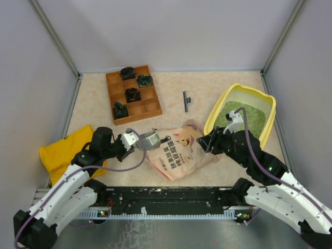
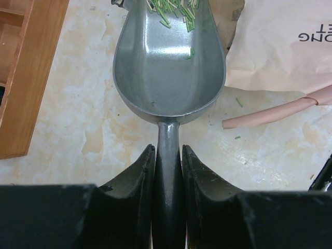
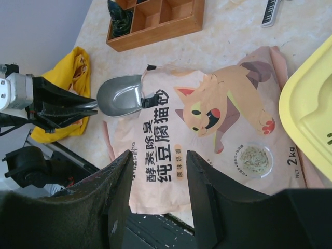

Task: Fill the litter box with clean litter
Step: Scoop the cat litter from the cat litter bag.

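Scoop handle (image 2: 167, 132) clamped in my left tool (image 2: 168, 155), little litter (image 2: 174, 8) aboard; a tilt could spill it onto the tabletop (image 2: 78, 129) before the litter box (image 1: 217, 111). Right tool (image 3: 155, 171) parted, empty.

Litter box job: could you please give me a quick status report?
Left gripper shut on scoop, a little litter in it. Right gripper open over pouch. Litter box holds some green. Pouch lies between scoop and box.

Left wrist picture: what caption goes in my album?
Jaws pinch the grey scoop by its handle; a few green litter bits inside.
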`<act>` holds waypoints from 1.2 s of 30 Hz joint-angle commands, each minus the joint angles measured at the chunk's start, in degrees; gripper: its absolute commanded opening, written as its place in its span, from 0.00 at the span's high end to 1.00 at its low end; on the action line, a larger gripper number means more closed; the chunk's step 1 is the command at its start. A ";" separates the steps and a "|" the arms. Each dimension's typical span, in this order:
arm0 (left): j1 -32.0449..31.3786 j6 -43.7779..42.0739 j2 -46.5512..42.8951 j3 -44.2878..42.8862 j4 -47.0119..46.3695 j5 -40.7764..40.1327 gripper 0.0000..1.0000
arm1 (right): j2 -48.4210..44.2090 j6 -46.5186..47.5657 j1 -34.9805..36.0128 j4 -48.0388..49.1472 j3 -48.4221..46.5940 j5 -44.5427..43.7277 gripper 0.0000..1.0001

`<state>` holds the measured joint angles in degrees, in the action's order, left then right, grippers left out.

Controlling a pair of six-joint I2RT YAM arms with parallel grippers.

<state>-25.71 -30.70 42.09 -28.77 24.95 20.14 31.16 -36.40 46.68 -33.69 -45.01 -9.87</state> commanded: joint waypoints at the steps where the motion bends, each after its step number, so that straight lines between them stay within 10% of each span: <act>1: 0.32 -0.74 -2.44 -0.98 0.87 1.42 1.00 | 0.47 1.42 -0.35 3.88 -2.15 1.33 0.54; 36: 1.78 -6.97 -3.99 -6.87 8.70 2.86 1.00 | -0.78 3.86 -0.34 3.29 -3.34 2.06 0.53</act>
<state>-24.51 -36.36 39.35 -32.60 33.39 20.51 31.57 -33.08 46.68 -32.56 -45.93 -7.81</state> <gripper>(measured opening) 0.298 0.471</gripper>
